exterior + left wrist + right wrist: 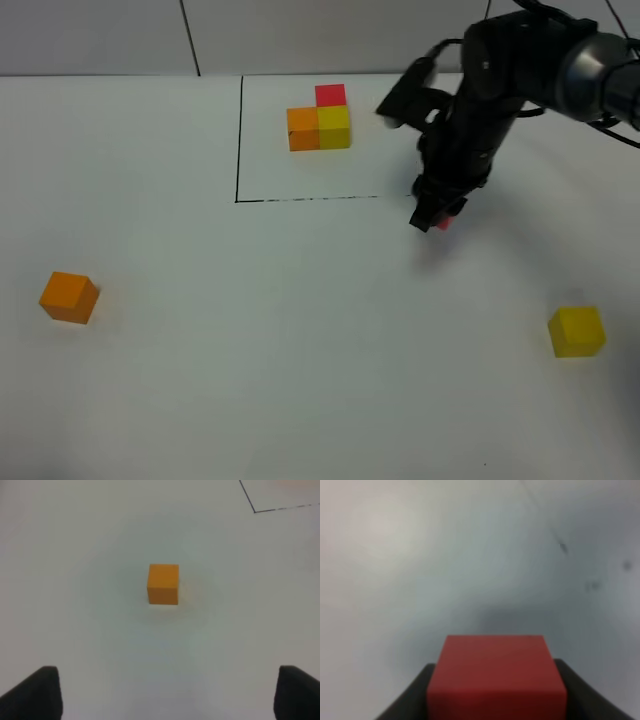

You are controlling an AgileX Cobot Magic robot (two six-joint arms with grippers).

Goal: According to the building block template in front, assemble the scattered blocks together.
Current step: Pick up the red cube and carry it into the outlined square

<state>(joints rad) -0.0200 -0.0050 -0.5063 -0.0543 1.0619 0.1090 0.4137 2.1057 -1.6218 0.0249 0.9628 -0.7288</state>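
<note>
**A:** The right jaws are clenched on the red cube [496, 675]. In the wrist view we see a dark finger [415, 700] pressed against each side of it.

**B:** From up high we get only a sliver of that red cube [449, 214], because the right arm [500, 90] covers the rest. It sits just outside the near right corner of the black outline [238, 140].

**A:** We can't tell whether it touches the desk [300, 400].

**B:** The left jaws are spread wide and released, gripping nothing. We see just their two dark tips [37, 695] at the frame corners. The orange cube [163, 583] lies ahead between them, well apart from both.

**A:** The high view leaves those jaws out, but it places the orange cube [69, 297] near the desk's left edge, with bare surface all round.

**B:** The yellow cube [576, 331] is alone near the right edge, well apart from the arm.

**A:** The template [320, 122] is inside the outline. Orange and yellow sit in a row, and red is behind the yellow.

**B:** We've got a broad stretch of bare desk between the outline's near line and those two loose cubes.
</note>
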